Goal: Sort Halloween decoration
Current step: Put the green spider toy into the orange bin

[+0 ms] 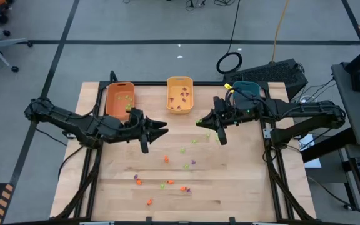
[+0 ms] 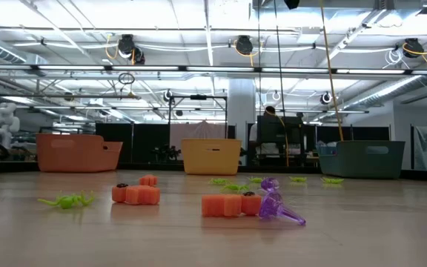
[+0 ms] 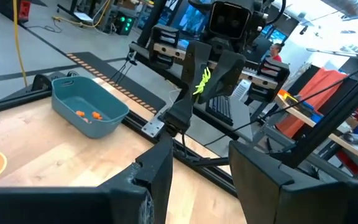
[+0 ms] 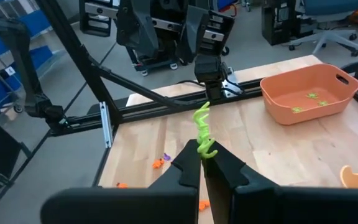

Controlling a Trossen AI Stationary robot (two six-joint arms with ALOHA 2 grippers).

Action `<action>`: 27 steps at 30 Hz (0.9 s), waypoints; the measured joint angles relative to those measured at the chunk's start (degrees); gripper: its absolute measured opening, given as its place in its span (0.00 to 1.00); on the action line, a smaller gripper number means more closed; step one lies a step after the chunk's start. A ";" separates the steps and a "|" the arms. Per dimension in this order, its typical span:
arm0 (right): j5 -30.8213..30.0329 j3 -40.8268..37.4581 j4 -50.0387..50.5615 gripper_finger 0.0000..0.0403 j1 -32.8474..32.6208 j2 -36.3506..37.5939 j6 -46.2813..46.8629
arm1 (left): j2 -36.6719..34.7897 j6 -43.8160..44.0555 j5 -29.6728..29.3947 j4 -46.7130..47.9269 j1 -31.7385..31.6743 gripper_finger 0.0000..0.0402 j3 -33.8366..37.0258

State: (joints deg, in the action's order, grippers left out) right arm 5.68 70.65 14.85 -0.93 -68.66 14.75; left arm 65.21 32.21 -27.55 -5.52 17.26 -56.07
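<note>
Near edge of the table: a loose scatter of trinkets not yet sorted. Orange pieces lie nearest, with a purple one just beside an orange block in the low view and a light green spider shape off to the left. More green bits lie toward mid-table.

Mid-table, right: the right gripper is raised above the wood, fingers pinched narrow on a light green trinket that sticks out past the tips. Only the trinket's end is caught, so the hold looks slight.

Mid-table, left: the left gripper hangs above the surface, fingers spread apart, nothing between them. It waits just short of the orange bin.

Far edge, left to right: orange bin holding green pieces, yellow bin holding purple, teal bin holding orange.

Judgement: the step in hand is carrying the green piece to the orange bin, which means crossing the table past the yellow bin and toward the left arm.
- Travel high and steady; a jolt could shake the piece loose.
- Keep clear of the left gripper, or have it draw back first.
- Open only once well over the bin's hollow, not its rim.
</note>
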 joint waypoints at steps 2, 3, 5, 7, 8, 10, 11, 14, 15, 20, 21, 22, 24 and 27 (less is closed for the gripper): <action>-0.03 0.00 0.00 0.00 0.00 0.00 -1.52 | 0.00 0.00 -0.12 0.00 0.00 0.39 0.00; -0.01 0.00 0.00 0.00 0.00 0.00 -2.59 | 0.00 0.00 -0.13 0.00 0.00 0.39 0.00; 0.04 0.00 0.00 0.00 0.00 0.00 -5.33 | 0.00 0.00 -0.14 0.00 0.00 0.39 0.00; 0.07 0.00 0.00 0.00 0.00 0.00 -8.38 | 0.00 0.01 -0.15 0.00 0.00 0.39 0.00; 0.08 0.00 0.00 0.00 0.00 0.00 -9.98 | 0.00 0.02 -0.15 0.00 0.00 0.39 0.00; 0.08 0.00 0.00 0.00 0.00 0.00 -13.51 | 0.00 0.03 -0.15 0.00 0.00 0.39 0.00; 0.08 0.00 0.00 0.00 0.00 0.00 -15.30 | 0.02 0.04 -0.15 0.00 0.00 0.39 0.00; 0.08 0.00 0.00 0.00 0.00 0.00 -20.41 | 0.04 0.20 -0.15 0.00 0.00 0.39 0.00; 0.08 0.00 0.00 0.00 0.00 0.00 -21.95 | 0.04 0.26 -0.17 -0.02 0.00 0.39 0.00; 0.09 0.00 0.00 0.00 0.15 0.00 -28.93 | 0.04 0.39 -0.17 -0.02 0.00 0.39 0.00; 0.08 0.00 0.00 0.00 0.15 0.00 -30.40 | 0.04 0.39 -0.17 -0.02 0.00 0.39 0.00; 0.02 0.00 0.00 0.00 0.15 0.00 -32.07 | 0.04 0.39 -0.17 -0.02 0.00 0.39 0.00; -0.03 0.00 0.00 0.00 0.15 0.00 -35.20 | 0.04 0.39 -0.17 -0.02 0.00 0.39 0.00; -0.05 0.00 0.01 0.00 0.15 0.00 -39.16 | 0.04 0.39 -0.17 -0.02 0.00 0.39 0.00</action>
State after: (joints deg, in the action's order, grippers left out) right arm 5.63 70.65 14.87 -0.78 -68.66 -24.42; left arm 65.25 32.59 -27.73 -5.54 17.26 -56.07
